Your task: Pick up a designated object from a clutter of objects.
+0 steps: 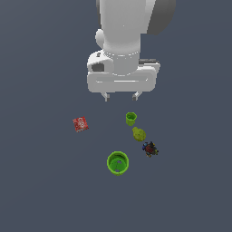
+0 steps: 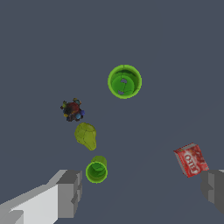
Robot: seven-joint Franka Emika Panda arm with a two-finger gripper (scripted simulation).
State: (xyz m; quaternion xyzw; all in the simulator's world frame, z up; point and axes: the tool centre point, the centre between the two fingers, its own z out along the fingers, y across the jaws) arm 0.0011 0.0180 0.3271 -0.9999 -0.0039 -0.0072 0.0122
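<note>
The pincer (image 1: 121,96) is held high above the floor with its two fingers (image 2: 70,192) spread wide, and nothing is held between them. No thing has been touched yet, so the reaching step is judged to be at its start.

Nearest to the pincer, almost under it, the small green cup (image 1: 131,118) is seen. In the wrist view it (image 2: 96,170) sits just beside one finger.

A little farther on lies the olive lump (image 1: 139,134), the thing to be picked. It is close to the small cup but apart from it, as can be seen in the wrist view (image 2: 86,135). Just past it sits the dark toy (image 1: 150,148), very near.

Farther still stands the big green cup (image 1: 118,163). The red packet (image 1: 80,123) lies off to one side, well apart from the rest.

Next, the pincer must be moved out over the olive lump and then let down around it. Care will be needed, since the cup and the toy could be bumped.
</note>
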